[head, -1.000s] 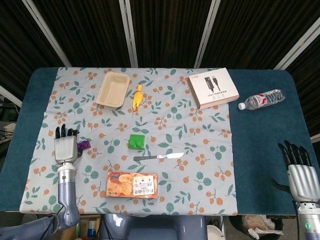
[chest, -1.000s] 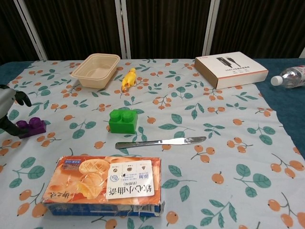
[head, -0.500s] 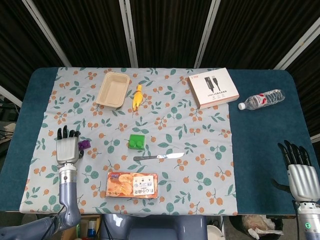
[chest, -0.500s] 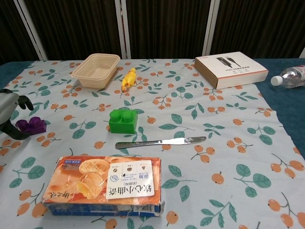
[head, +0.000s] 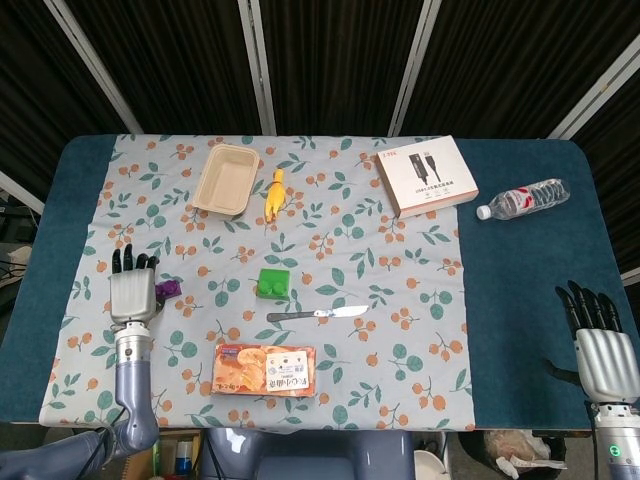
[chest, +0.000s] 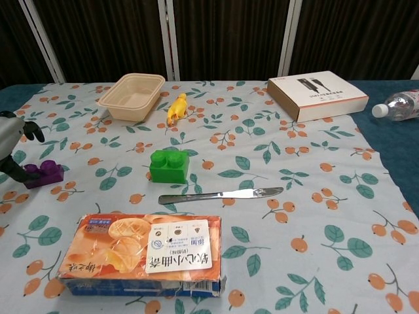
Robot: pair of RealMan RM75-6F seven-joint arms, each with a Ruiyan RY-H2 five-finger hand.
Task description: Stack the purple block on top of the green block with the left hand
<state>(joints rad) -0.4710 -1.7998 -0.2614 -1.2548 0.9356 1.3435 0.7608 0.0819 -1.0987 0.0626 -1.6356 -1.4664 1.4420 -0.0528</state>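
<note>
Still, purple block (chest: 43,173) lengthwise left-right.

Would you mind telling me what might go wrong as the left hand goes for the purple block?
1. The left hand sits right at the purple block with no visible grip; closing off-centre could push it away.
2. The knife lies just in front of the green block; a low carry might knock it.
</note>
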